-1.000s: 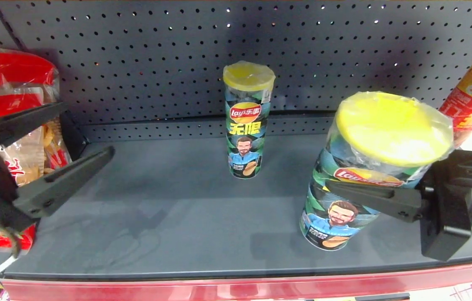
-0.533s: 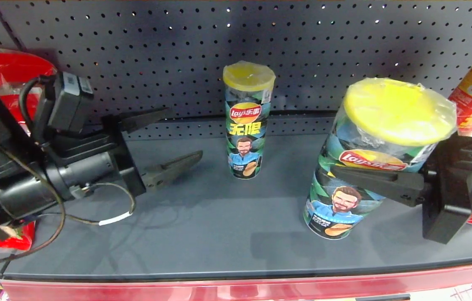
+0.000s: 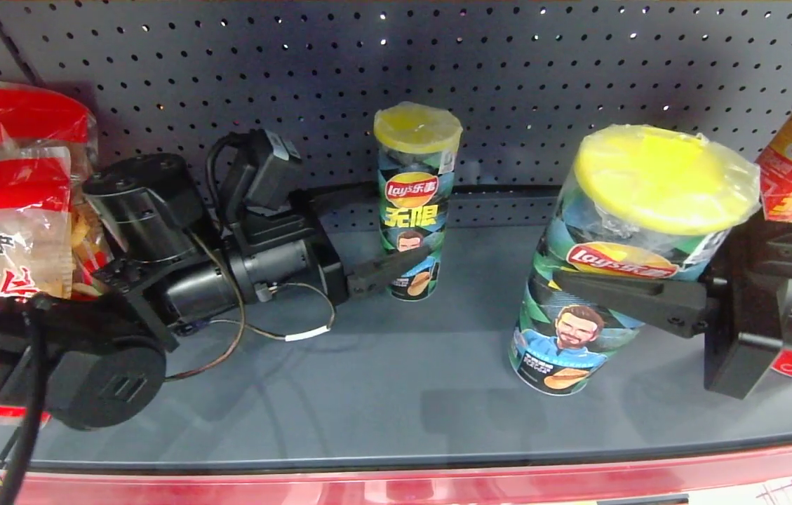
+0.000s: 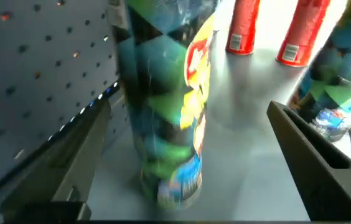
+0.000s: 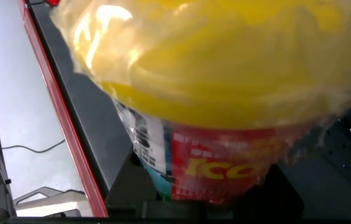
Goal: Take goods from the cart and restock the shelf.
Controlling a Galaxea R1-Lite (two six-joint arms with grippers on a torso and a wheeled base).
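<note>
A green-and-blue chip can with a yellow lid (image 3: 413,203) stands upright at the back middle of the grey shelf (image 3: 367,393). My left gripper (image 3: 403,228) is open, one finger on each side of this can (image 4: 169,106) near its lower half, with clear gaps in the left wrist view (image 4: 182,155). A second chip can of the same kind (image 3: 620,245) is tilted over the shelf's right front, and my right gripper (image 3: 599,284) is shut on its upper body. Its wrapped yellow lid (image 5: 225,56) is close in the right wrist view. Whether its base touches the shelf I cannot tell.
Red chip cans (image 3: 788,175) stand at the far right behind the right arm, two of them (image 4: 244,25) beyond the held can. Red snack bags (image 3: 3,175) fill the left end. A pegboard wall (image 3: 297,84) backs the shelf, and a red lip (image 3: 396,484) runs along its front.
My left arm has swung in from the left edge to the back can, its open fingers now on either side of it. The right gripper has carried its can slightly farther in.
</note>
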